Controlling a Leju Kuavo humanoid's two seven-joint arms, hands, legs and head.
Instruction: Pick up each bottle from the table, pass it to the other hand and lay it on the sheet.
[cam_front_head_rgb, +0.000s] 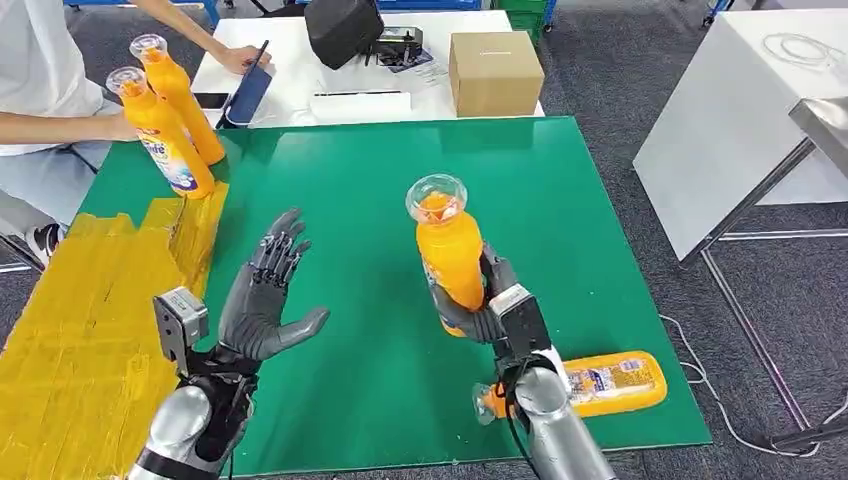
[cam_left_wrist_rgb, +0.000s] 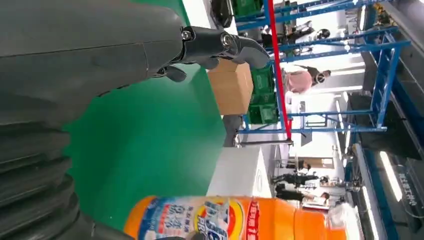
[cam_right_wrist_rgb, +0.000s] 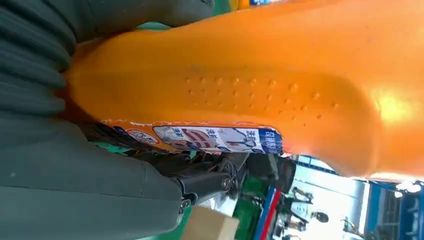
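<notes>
- Above the middle of the green mat (cam_front_head_rgb: 560, 200), the right hand (cam_front_head_rgb: 488, 305) grips an orange bottle (cam_front_head_rgb: 448, 250) around its lower body and holds it upright, clear cap on top, lifted off the surface.
- The right wrist view shows the same bottle's orange side and label pressed close against the grey palm, so the hold looks firm.
- The left hand (cam_front_head_rgb: 268, 295) is raised to the left of the bottle with its palm turned toward it, fingers spread wide and holding nothing; a gap lies between it and the bottle.
- A second bottle (cam_front_head_rgb: 600, 385) lies on its side on the mat near the right forearm, not yet picked up.
- Two more bottles (cam_front_head_rgb: 170, 120) stand upright at the far left corner, next to a person's arm (cam_front_head_rgb: 60, 125).
- The yellow sheet (cam_front_head_rgb: 80, 330) lies along the left side of the mat, with nothing laid on it that I can see.
- Judged from this, the step in hand is the pass from right to left.
- Next, the two hands need to close the gap so the left fingers can wrap the free upper body before the right lets go.
</notes>
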